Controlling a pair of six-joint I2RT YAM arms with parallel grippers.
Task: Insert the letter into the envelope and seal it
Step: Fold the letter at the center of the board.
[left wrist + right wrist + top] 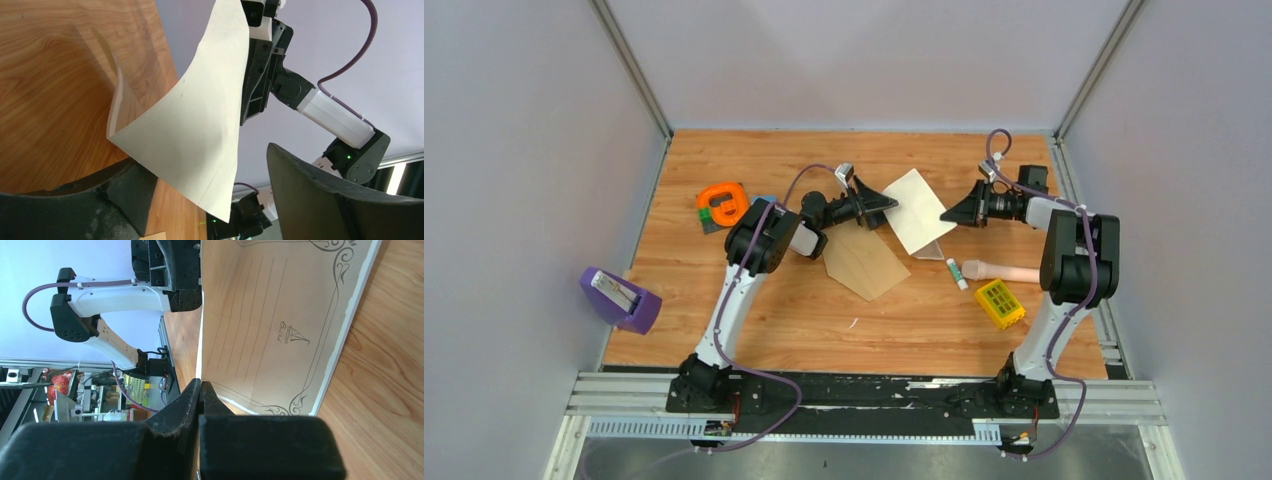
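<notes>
**Letter held up between two arms, envelope flat beside it**

1. Letter (916, 208): pale sheet, lifted and tilted at mid-table between the two pincers. The right wrist view shows its printed face, with a dark scrolled border, ruled lines and a small sailing-ship mark. There one long edge runs along the wood. The left wrist view shows the plain back, bowed into a curve.

2. Right pincer (200, 385): fingers pressed fully together, nipping the letter at its edge near a corner.

3. Left pincer (882, 205): fingers (320, 200) spread wide, one on each side of the sheet. The letter hangs in the gap unclamped, with its lower edge against the dark finger on the table side.

4. Envelope (864, 262): brown kraft, lying flat on the table (824, 320). It is just beside the letter on the side nearer the arm bases, below the left pincer. Whether the two papers touch cannot be told.

5. Other items:
   - Orange tape measure (723, 203), left of the left arm.
   - Purple box (619, 298), at the table's left edge.
   - Small white tube (957, 272), pink roll (1009, 270) and yellow box (1000, 304), grouped beside the right arm and well apart from the envelope.
</notes>
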